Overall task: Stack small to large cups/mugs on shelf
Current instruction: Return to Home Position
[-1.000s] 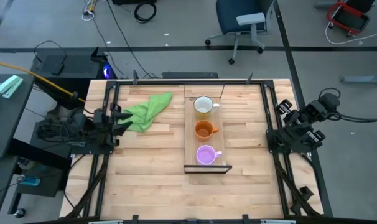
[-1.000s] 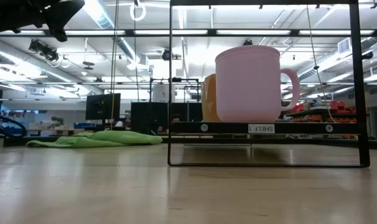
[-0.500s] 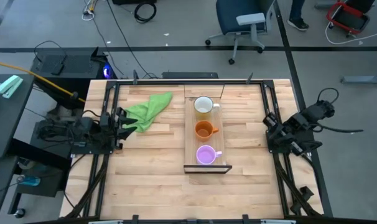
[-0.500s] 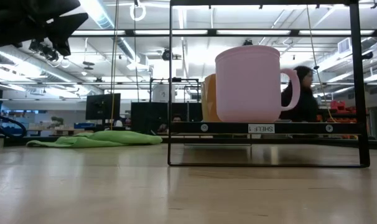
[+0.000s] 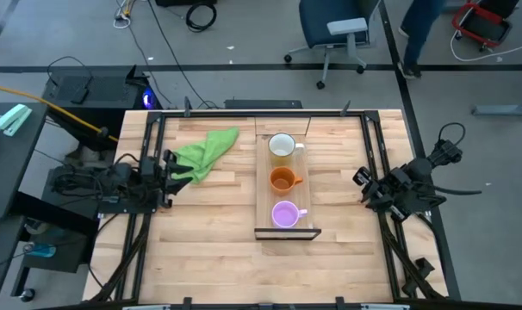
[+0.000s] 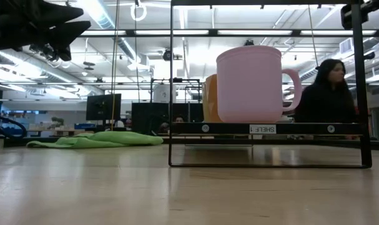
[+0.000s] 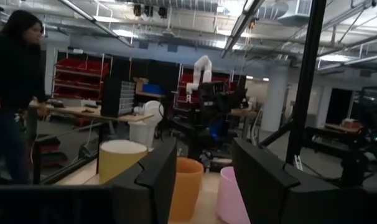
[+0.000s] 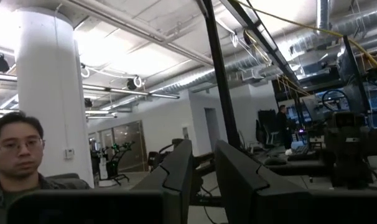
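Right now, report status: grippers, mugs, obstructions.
Left gripper open, empty, at left edge of table; right gripper at right edge. White mug, orange mug, purple mug in line on shelf. Green cloth lies clear of shelf.

Both arms folded, left hand (image 5: 169, 168) and right hand (image 5: 363, 180) empty, fingers (image 7: 158, 180) parted

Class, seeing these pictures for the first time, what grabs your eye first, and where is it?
Three mugs stand in a row on the shelf in the middle of the table: white mug, orange mug, purple mug at the black-framed end. A green cloth lies beside the shelf on the left arm's side. The left gripper and right gripper sit at the side edges, apart from the mugs.
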Robot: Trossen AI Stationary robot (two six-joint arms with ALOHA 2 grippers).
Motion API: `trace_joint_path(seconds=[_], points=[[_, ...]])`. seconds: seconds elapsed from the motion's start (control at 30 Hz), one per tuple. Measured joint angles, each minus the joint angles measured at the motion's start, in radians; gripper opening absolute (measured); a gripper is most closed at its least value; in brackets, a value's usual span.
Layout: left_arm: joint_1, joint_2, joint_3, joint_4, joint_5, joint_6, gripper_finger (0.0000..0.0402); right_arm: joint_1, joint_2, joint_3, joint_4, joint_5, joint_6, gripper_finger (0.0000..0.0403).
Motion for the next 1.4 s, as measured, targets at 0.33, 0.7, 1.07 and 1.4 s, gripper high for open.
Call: trace_joint_path(seconds=[0.33, 0.7, 1.07, 1.4], points=[[0.0, 0.0, 0.0, -0.061, 0.0, -0.025, 0.0162, 0.0, 0.0, -0.023, -0.017, 0.007, 0.001, 0.0077], [0.0, 0.0, 0.0, -0.139, -0.025, 0.03, 0.0162, -0.022, 0.0, -0.023, -0.1, 0.058, -0.072, 0.0077], [0.021, 0.002, 0.001, -0.246, -0.121, 0.08, 0.0162, -0.233, 0.0, -0.023, -0.23, 0.158, -0.126, 0.0077], [0.143, 0.007, 0.001, -0.255, -0.128, 0.16, 0.0162, -0.463, 0.0, -0.022, -0.288, 0.158, -0.175, 0.0077]])
